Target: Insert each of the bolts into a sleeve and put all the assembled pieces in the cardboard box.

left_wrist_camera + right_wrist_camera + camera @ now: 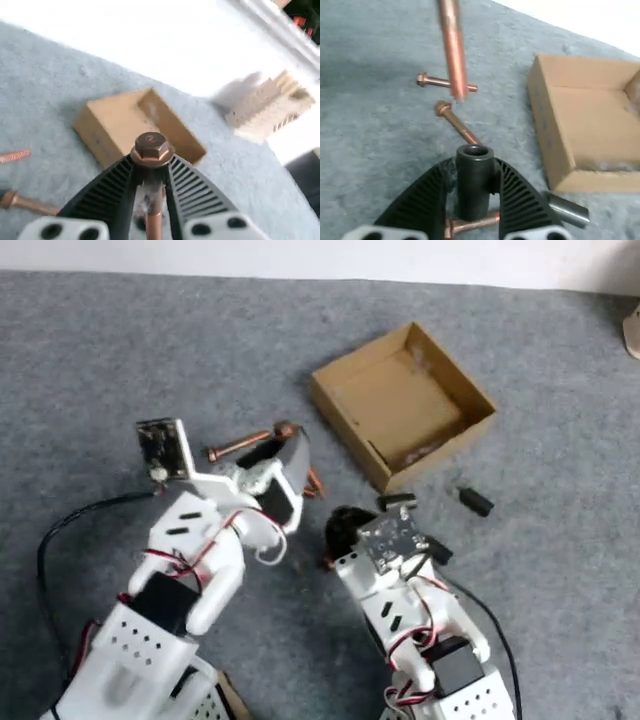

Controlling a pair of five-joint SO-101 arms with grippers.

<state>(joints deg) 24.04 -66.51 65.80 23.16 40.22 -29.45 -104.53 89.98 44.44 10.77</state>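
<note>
The left gripper [151, 162] is clenched on a copper bolt [151, 147]. Its ribbed black fingers [107, 192] pinch the smooth shank just under the hex head. The right gripper [474, 167] grasps a black sleeve [473, 182], a plain tube held upright with its open mouth up. The held bolt's tip hangs above and beyond that mouth, apart from it.

Both grippers sit close together over the nubbly grey carpet [100, 350], which lies open to the far left. The cardboard box [400, 405], shallow, square and open-topped, rests near them on the right.

Two loose bolts [445, 82] [457, 122] lie on the carpet just beyond the sleeve, under the hanging shank. A third bolt [470, 225] lies beneath the right gripper's fingers. A spare sleeve [567, 210] lies beside the box's near wall, and another dark sleeve [475, 502] lies past its corner.
</note>
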